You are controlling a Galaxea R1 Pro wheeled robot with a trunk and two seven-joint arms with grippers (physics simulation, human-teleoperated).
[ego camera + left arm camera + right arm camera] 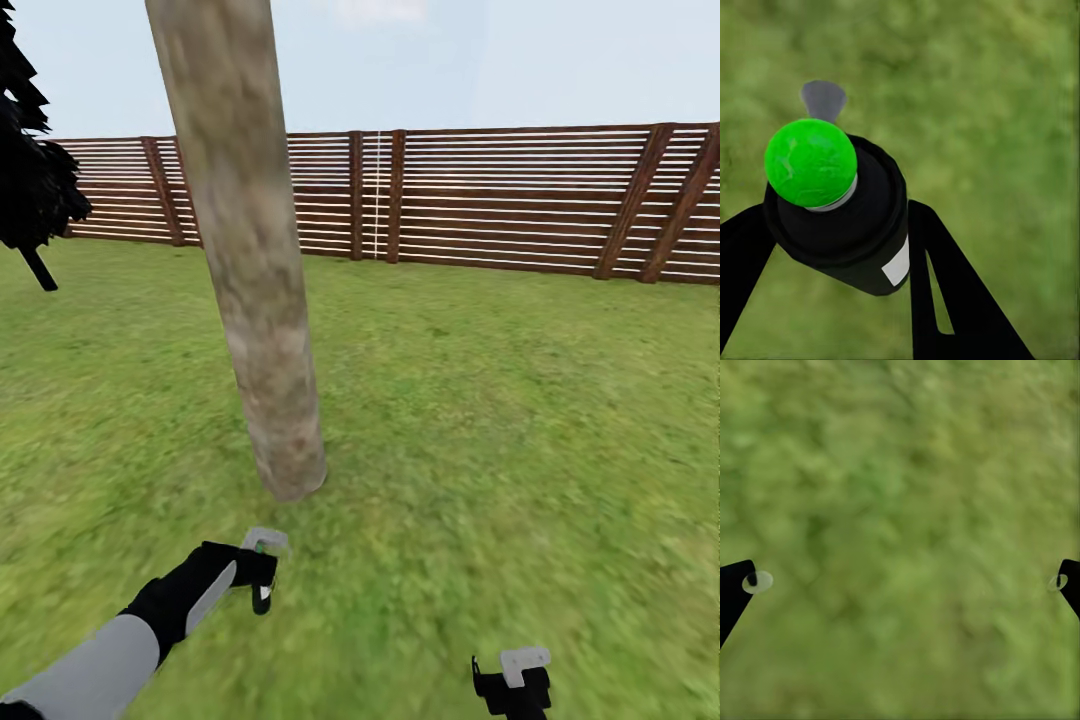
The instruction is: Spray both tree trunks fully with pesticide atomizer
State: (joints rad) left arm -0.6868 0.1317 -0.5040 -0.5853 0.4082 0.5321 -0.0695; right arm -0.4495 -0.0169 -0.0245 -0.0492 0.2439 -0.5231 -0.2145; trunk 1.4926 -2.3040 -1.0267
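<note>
Mottled bark of the tree trunk (255,250) stood just ahead; my left fingers (937,300) gripped the atomizer (840,210), right fingers (731,592) spread empty.

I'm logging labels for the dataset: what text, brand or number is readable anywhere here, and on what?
None readable. The white patch on the black atomizer, held in the left hand, is blank as rendered. The tree trunk, fence and right hand carry no writing.

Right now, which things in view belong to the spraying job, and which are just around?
For the job:
- pesticide atomizer, held in left gripper
- tree trunk
- lawn
- right gripper, open, holding nothing

Just around:
- wooden fence
- black conifer
</note>
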